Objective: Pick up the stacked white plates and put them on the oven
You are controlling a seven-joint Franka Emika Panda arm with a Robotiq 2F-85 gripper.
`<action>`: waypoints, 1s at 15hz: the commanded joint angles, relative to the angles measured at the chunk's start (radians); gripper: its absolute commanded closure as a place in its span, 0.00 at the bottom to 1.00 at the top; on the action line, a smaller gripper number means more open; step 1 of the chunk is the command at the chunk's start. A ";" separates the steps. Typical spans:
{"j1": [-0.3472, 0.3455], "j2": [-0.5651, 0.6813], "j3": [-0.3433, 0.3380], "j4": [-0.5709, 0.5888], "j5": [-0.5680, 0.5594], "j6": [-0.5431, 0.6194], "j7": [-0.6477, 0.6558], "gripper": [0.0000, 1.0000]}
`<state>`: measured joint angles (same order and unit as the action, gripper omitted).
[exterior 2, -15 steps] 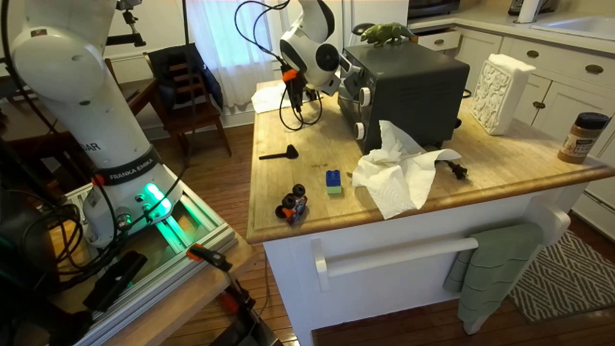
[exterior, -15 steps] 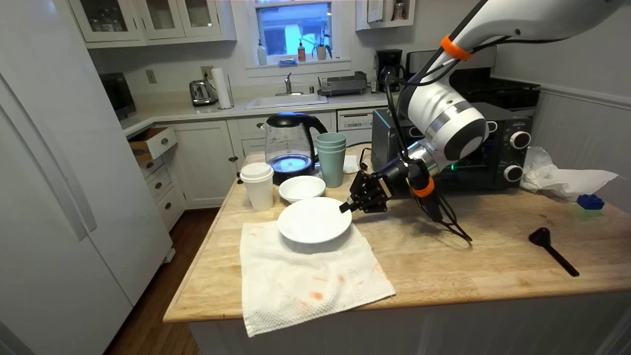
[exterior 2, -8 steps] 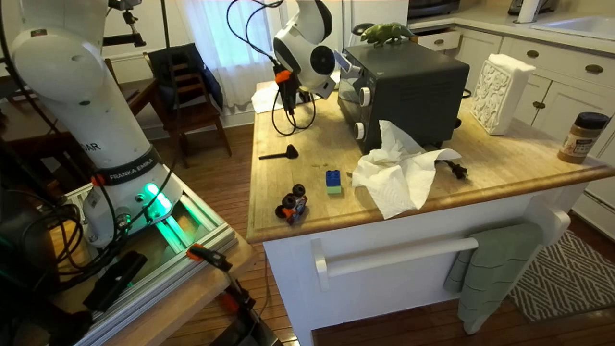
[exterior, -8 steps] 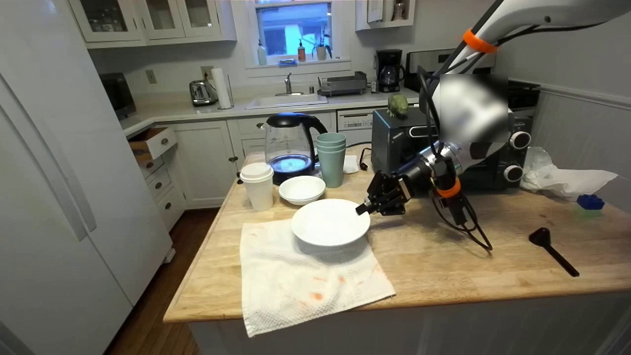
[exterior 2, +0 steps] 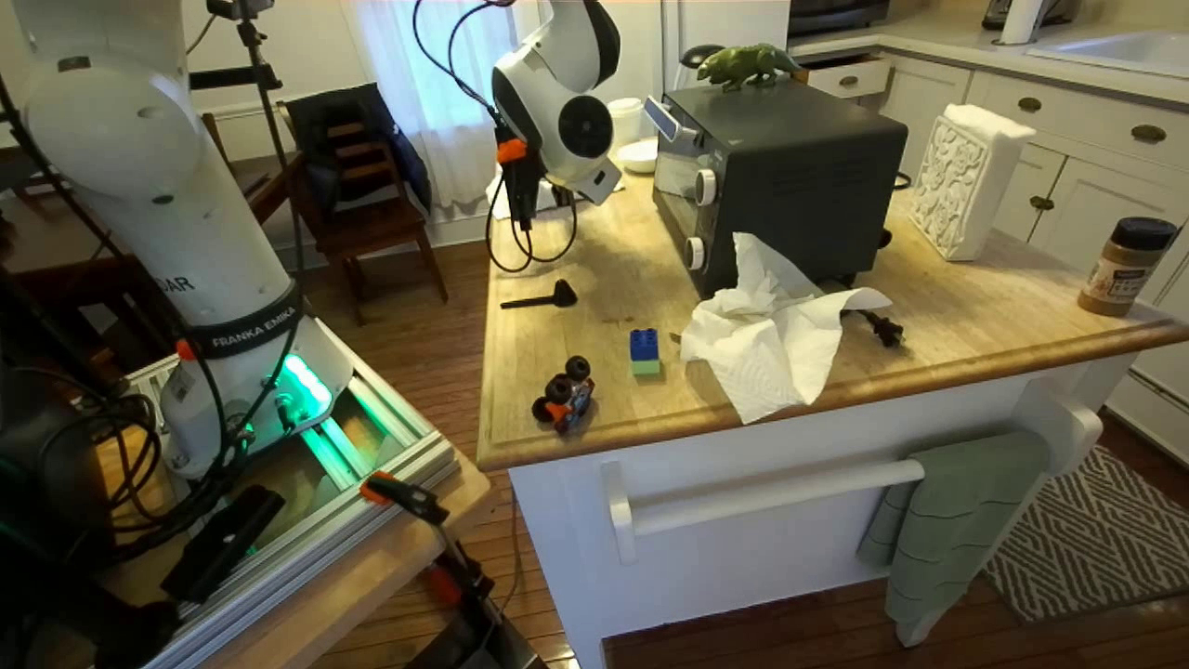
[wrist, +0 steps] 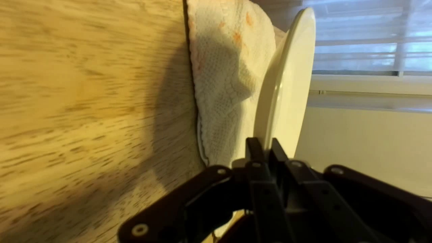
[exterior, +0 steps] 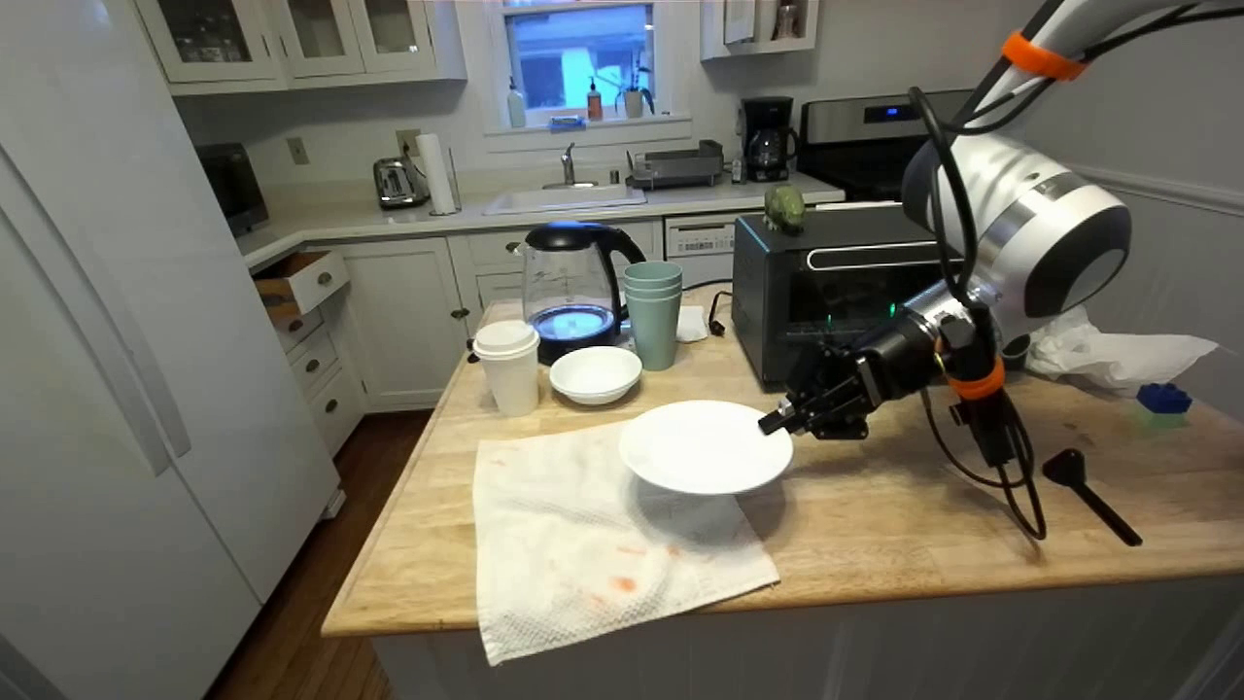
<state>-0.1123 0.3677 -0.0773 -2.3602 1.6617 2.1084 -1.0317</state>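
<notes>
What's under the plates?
Across a gap below the white plates, held in the claw: the white towel and wooden tabletop, both shadowed in the wrist view. In an exterior view, the plates cover a corner of the towel; anything under the towel can't be seen.

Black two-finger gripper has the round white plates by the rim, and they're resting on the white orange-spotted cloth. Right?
Not resting. The wrist view shows the round white plates held up clear of the white orange-spotted cloth, their shadow on it. The black two-finger gripper does have them by the rim.
</notes>
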 commanded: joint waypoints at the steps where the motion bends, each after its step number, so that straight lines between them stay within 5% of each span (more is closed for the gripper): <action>1: -0.008 -0.154 -0.042 -0.151 0.064 -0.025 -0.033 0.98; 10: -0.027 -0.455 -0.106 -0.355 0.018 0.053 0.049 0.98; 15: -0.050 -0.557 -0.095 -0.378 -0.035 0.124 0.178 0.98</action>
<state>-0.1423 -0.0856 -0.1820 -2.7046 1.6659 2.2065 -0.9463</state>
